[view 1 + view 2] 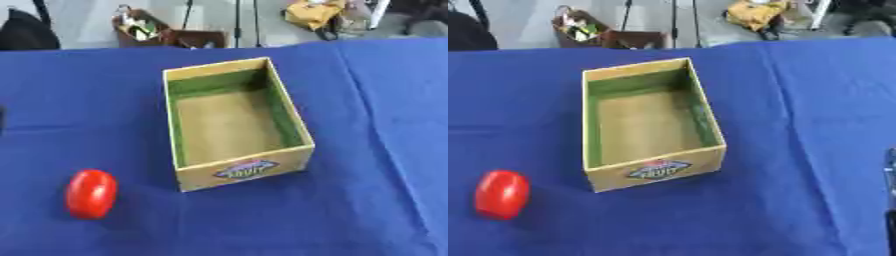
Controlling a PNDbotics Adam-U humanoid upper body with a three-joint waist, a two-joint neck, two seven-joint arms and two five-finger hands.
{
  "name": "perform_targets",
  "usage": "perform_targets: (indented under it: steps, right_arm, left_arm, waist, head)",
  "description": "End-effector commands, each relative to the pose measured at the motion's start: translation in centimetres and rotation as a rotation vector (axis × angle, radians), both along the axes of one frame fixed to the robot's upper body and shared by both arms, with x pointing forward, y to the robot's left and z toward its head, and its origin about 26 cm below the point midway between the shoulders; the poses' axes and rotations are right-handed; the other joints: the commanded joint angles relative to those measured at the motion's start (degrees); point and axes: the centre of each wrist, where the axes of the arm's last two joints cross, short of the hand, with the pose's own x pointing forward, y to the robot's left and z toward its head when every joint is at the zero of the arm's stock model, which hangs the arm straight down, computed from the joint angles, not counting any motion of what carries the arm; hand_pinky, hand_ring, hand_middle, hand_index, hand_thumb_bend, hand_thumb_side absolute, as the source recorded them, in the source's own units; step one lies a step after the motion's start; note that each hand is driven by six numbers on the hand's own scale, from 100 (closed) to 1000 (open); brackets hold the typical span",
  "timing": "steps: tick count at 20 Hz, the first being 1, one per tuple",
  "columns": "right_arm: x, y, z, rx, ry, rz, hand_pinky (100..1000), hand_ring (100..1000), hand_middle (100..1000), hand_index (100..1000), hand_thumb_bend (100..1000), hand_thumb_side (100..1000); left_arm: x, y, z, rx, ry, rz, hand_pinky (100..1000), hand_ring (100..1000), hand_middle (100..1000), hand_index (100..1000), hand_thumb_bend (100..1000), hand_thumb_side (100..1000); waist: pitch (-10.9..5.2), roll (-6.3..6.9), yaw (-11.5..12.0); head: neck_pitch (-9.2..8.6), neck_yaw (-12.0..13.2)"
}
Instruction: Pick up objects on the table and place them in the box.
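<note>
While neither of our hands shows clearly enough for us to tell how the fingers are set, the red fruit [90, 193] lies on the cloth [376, 150] left of the empty box [246, 174], ungrasped.

The table cloth [376, 100] is deep blue. The box [244, 175] is tan, green-lined, with a blue-and-red label. The oval object [90, 193] is glossy red.
</note>
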Motion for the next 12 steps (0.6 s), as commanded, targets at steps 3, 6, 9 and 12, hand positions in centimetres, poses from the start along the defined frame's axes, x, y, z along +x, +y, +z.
perform_targets:
  steps: [3, 6, 9, 12]
  right_arm:
    - [-0.3, -0.1, 0.6, -0.012, -0.02, -0.003, 696, 708, 626, 753, 100, 798]
    - [-0.3, -0.1, 0.6, -0.012, -0.02, -0.004, 696, 708, 626, 753, 100, 798]
    - [-0.3, -0.2, 0.6, -0.012, -0.02, -0.004, 696, 708, 626, 753, 100, 798]
    - [-0.4, -0.2, 0.6, -0.015, -0.017, -0.004, 696, 708, 626, 753, 100, 799]
  left_arm:
    - [-0.3, 0.2, 0.7, 0.006, -0.027, 0.011, 100, 330, 341, 624, 100, 828]
    - [-0.3, 0.2, 0.7, 0.005, -0.028, 0.012, 100, 330, 341, 625, 100, 828]
    - [-0.3, 0.5, 0.9, 0.023, -0.028, 0.021, 100, 334, 346, 633, 100, 825]
    - [-0.3, 1.6, 2.1, 0.157, -0.035, 0.1, 100, 357, 377, 676, 100, 801]
  waist:
    - [-1.13, 0.03, 0.0]
    - [-1.15, 0.04, 0.0]
    - [-1.21, 0.07, 0.0]
    - [-1.4, 0.17, 0.1]
  head:
    - [-0.08, 0.1]
    - [-0.01, 0.1]
    - [0.03, 0.1]
    - [0.26, 0.0]
